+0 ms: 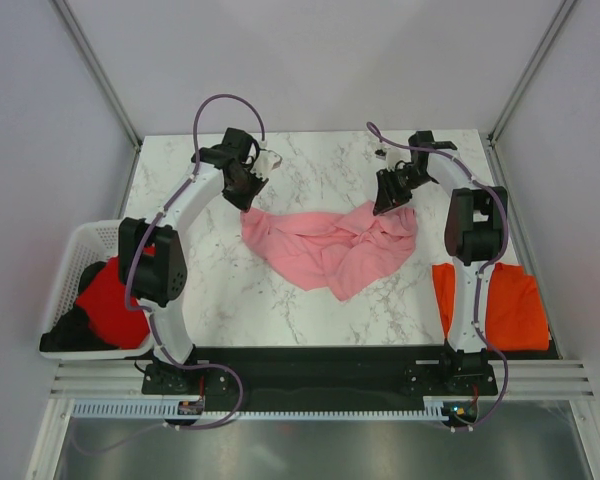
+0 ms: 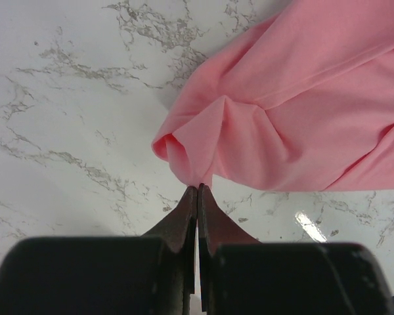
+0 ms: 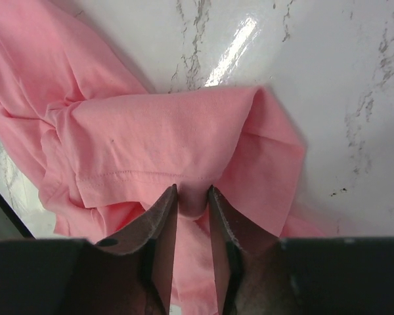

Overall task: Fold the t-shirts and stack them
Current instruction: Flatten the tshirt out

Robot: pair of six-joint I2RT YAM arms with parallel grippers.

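light: bright, even | glare: streak on table (image 3: pixel 240 39) | shadows: soft | focus: sharp

3 shirts: 1 pink shirt (image 1: pixel 325 245), 1 orange shirt (image 1: pixel 508 305), 1 red shirt (image 1: pixel 112 302). 1 basket (image 1: pixel 80 240) w/ 1 dark cloth (image 1: pixel 68 336). 2 arms: L arm (image 1: pixel 185 212), R arm (image 1: pixel 477 232). 2 pincers: L pincer (image 1: pixel 247 196), R pincer (image 1: pixel 391 202). 1 counter (image 1: pixel 315 170).

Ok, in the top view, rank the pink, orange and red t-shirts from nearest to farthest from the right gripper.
1. pink t-shirt: table centre, a fold between the jaws of the right gripper.
2. orange t-shirt: near-right edge, beside that arm.
3. red t-shirt: in the white basket, far left.
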